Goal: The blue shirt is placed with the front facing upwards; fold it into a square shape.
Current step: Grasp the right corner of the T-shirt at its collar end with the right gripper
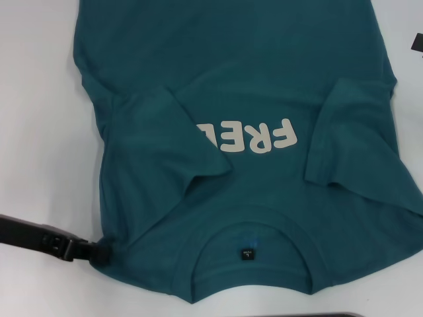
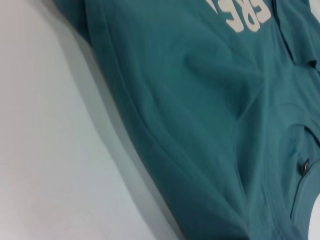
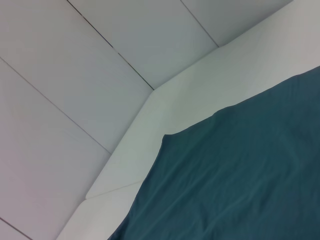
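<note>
The left claw sits at about 8 o'clock in the head view, its tip touching the shoulder edge of the blue shirt; it is closing on the cloth. Its dark arm runs out low toward 9 o'clock. The shirt lies front up on the white surface, collar at 6 o'clock, both sleeves folded inward beside the cream lettering. The right claw's tip just shows at the upper right edge.

Teal-blue shirt lies front-up on white worktop, collar nearest the robot, both short sleeves folded inward over the chest, left one partly covering cream lettering.
</note>
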You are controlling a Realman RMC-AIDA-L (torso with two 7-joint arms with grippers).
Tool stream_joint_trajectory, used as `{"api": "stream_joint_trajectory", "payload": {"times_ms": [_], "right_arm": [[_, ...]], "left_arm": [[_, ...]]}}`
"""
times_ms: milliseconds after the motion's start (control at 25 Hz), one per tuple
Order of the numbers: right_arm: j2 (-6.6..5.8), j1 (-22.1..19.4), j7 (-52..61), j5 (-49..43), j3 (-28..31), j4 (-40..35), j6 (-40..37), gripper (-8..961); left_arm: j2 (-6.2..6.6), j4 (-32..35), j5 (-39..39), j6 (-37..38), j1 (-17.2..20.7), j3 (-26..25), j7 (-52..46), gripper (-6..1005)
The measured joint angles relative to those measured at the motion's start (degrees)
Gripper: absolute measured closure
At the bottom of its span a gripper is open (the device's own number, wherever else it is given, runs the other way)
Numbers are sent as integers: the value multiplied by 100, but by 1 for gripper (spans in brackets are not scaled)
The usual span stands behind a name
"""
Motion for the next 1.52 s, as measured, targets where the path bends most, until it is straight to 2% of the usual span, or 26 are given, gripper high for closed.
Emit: {"api": "stream_joint_trajectory", "payload": {"times_ms": [120, 480, 800, 1080, 1400, 1520], "right_arm": [[0, 0, 0, 0, 2, 0, -2, 17], [0, -33, -7, -4, -37, 0, -37, 16], [-12, -148, -13, -61, -49, 0, -254, 21], [-73, -245, 230, -676, -18, -2, -641, 31], [-261, -782, 909, -933, 5, -104, -1151, 35], [-294, -933, 1133, -1138, 15, -144, -1270, 36]], "left_arm": [[18, -33, 1, 70, -29, -21, -13, 919], [63, -128, -15, 359, 23, -154, 89, 919], [140, -149, -28, 554, 143, -633, 350, 920], [157, -100, -34, 587, 166, -807, 497, 918], [103, -104, -36, 540, 192, -882, 565, 919], [57, -89, -36, 486, 194, -882, 600, 919]]}}
